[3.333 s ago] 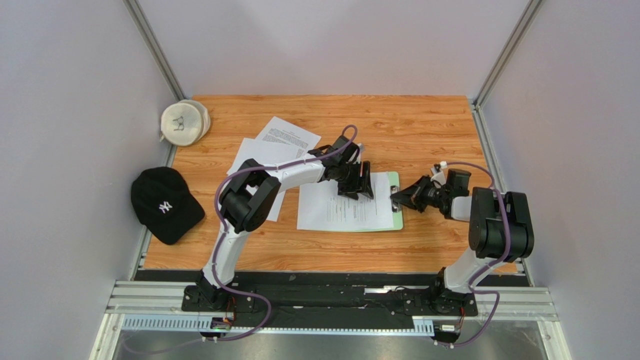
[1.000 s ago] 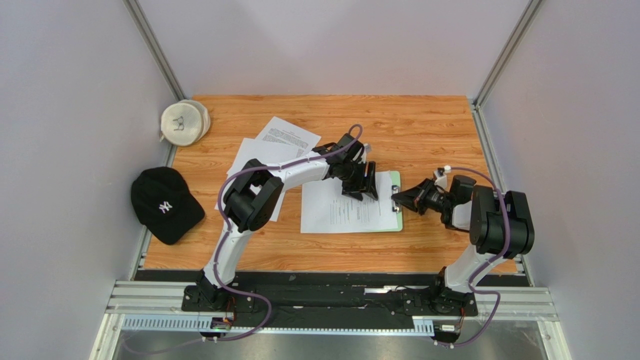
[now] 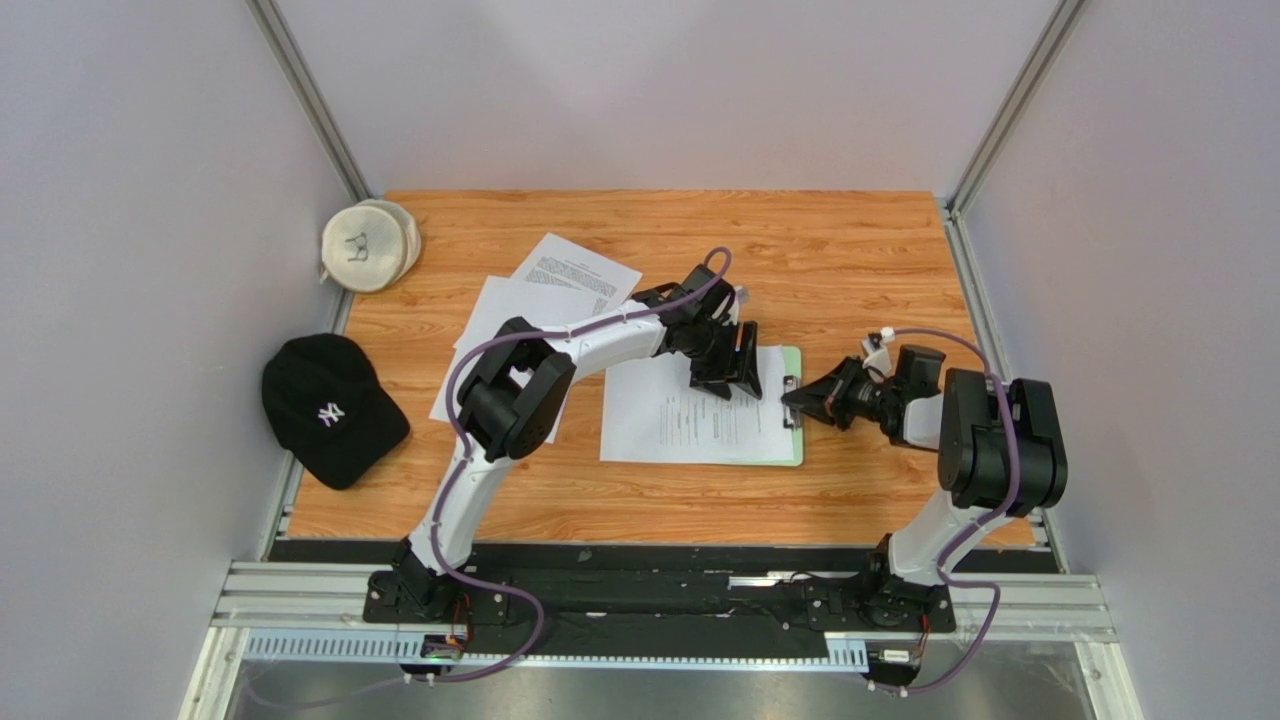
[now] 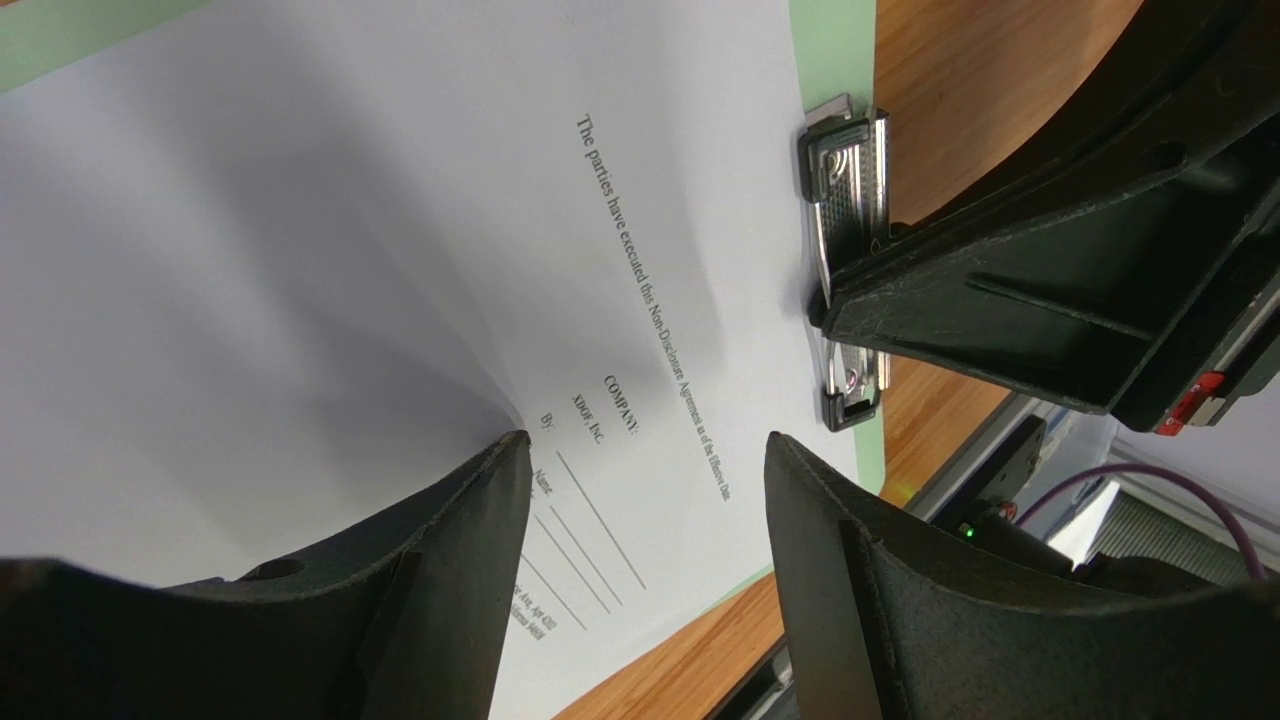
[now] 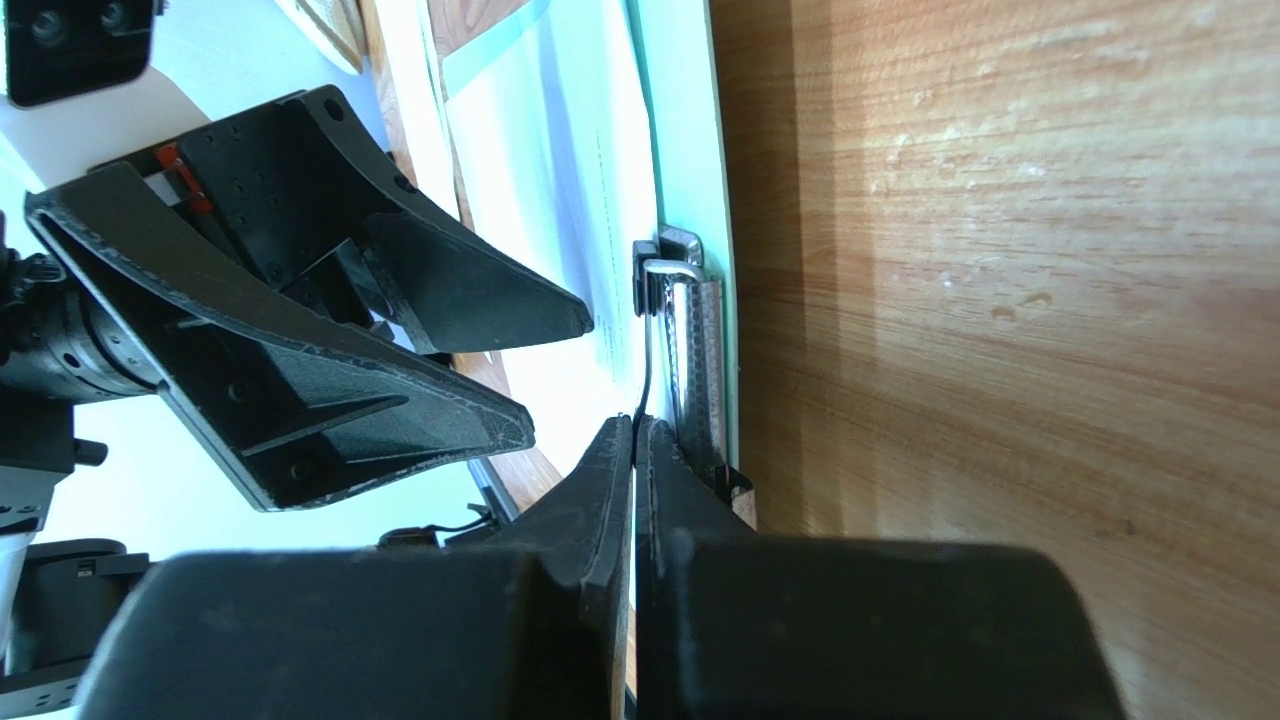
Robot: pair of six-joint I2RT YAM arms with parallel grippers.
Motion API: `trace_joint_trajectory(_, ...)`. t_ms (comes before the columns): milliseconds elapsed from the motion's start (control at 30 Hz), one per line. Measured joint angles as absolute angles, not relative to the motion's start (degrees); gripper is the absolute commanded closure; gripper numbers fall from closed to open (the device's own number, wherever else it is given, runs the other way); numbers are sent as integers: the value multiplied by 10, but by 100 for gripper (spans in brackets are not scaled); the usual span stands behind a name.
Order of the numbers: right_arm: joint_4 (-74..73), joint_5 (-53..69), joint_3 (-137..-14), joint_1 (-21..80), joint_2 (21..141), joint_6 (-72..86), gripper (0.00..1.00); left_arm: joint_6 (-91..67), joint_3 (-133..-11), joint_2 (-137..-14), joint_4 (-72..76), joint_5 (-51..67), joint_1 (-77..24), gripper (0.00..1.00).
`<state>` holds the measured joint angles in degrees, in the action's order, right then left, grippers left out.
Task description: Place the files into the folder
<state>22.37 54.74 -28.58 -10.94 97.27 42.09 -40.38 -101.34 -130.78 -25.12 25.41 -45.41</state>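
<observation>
Sliding right across the folder (image 4: 834, 38), one sheet (image 3: 684, 428) now sits with its edge closer to the metal clip (image 4: 845, 165) than a few seconds ago. The left gripper (image 3: 729, 378) has moved along with it, jaws half apart and tips down on the paper. At centre right, the right gripper (image 3: 793, 402) stays closed with its tip against the clip. It looks to be pressing the lever so the sheet can tuck under, though the sheet is not yet clamped.

Counted from the left edge of the frame:
- one black cap (image 3: 331, 408)
- one cream round pouch (image 3: 368, 245), upper left
- two loose files (image 3: 564, 275) on the tabletop (image 3: 842, 255), waiting
- one sheet on the one folder, at centre
</observation>
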Motion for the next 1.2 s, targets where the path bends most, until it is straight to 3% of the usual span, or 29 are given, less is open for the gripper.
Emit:
trace_joint_trajectory(200, 209, 541, -289, -106, 973, 408, 100, -404, -1030, -1319, -255, 256, -458, 32)
trace_joint_trajectory(467, 171, 532, -301, -102, 965, 381, 100, -395, -1044, -1322, -257, 253, -465, 23)
trace_joint_trajectory(733, 145, 529, -309, -101, 962, 361, 100, -368, -1041, -1250, -306, 245, -455, 20)
trace_joint_trajectory(1000, 136, 528, -309, -101, 957, 357, 100, -321, -838, -1019, -314, 214, -351, 25)
trace_joint_trajectory(1200, 138, 528, -309, -101, 956, 357, 100, -313, -703, -992, -304, 169, -269, 18)
